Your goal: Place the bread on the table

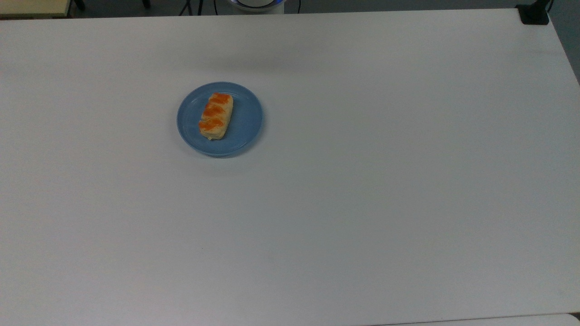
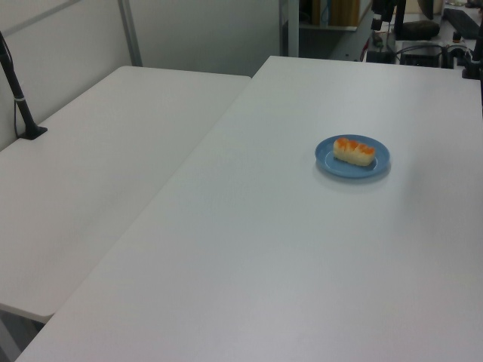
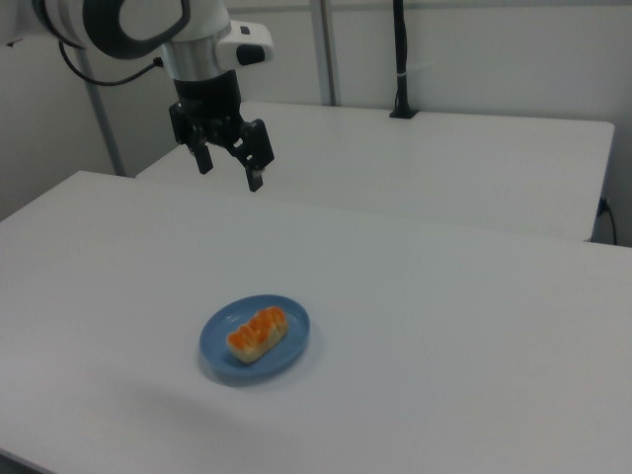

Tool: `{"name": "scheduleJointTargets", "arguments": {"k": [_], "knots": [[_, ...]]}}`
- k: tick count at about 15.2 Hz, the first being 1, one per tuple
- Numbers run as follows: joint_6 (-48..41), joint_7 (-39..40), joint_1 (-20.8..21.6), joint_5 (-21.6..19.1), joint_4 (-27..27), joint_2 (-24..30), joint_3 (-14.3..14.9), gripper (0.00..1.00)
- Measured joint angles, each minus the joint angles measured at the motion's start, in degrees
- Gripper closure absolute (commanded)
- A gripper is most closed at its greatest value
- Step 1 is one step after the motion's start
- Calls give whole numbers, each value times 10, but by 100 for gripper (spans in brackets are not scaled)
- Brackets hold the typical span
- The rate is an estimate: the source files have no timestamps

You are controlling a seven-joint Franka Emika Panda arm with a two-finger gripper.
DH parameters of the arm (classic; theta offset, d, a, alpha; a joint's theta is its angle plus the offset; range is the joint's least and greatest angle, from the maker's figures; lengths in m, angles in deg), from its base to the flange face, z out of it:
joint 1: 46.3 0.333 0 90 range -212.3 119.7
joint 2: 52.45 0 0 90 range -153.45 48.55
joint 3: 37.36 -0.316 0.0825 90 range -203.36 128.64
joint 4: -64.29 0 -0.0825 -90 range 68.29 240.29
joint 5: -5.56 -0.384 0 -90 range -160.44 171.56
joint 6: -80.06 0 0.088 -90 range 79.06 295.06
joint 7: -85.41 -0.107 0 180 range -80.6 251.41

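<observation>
Bread (image 1: 216, 116) is lying on the blue plate (image 1: 247, 118), nearer the bench's (image 1: 362, 203) far edge than its near one in the top view. I'm judging it light, soft and easily dented (glaze possibly slick), so I'm planning a gentle hold across its short sides at mid-length. The pincer (image 3: 228, 164) is hanging spread and empty, well above the plate.

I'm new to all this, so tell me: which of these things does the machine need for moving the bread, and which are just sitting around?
Part of the job:
- the bread, lying on the blue plate
- the table, where it goes
- the gripper, fingers open, hanging high above

Just there:
- the second white table
- the black post
</observation>
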State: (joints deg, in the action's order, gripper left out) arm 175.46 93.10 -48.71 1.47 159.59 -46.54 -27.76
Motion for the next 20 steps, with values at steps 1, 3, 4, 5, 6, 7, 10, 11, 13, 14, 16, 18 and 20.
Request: {"name": "scheduleJointTargets", "arguments": {"k": [1, 3, 4, 5, 6, 7, 10, 11, 13, 14, 16, 18, 20], "knots": [[0, 0, 2, 0, 0, 0, 0, 0], [0, 3, 5, 2, 0, -4, 0, 0], [0, 7, 7, 4, 0, -6, 0, 0], [0, 11, 7, 6, 0, -8, 0, 0], [0, 13, 7, 8, 1, -9, 0, 0], [0, 15, 7, 11, 1, -10, 0, 0], [0, 23, 7, 31, 7, -13, 0, 0], [0, 32, 7, 44, 11, -15, 0, 1], [0, 55, 7, 61, 19, -22, 0, 1], [2, 55, 7, 62, 24, -26, 0, 0], [32, 36, 5, 62, 46, -30, 1, 0], [83, -15, 4, 62, 79, -32, 2, 0], [138, -56, 5, 62, 121, -35, 2, 0]]}}
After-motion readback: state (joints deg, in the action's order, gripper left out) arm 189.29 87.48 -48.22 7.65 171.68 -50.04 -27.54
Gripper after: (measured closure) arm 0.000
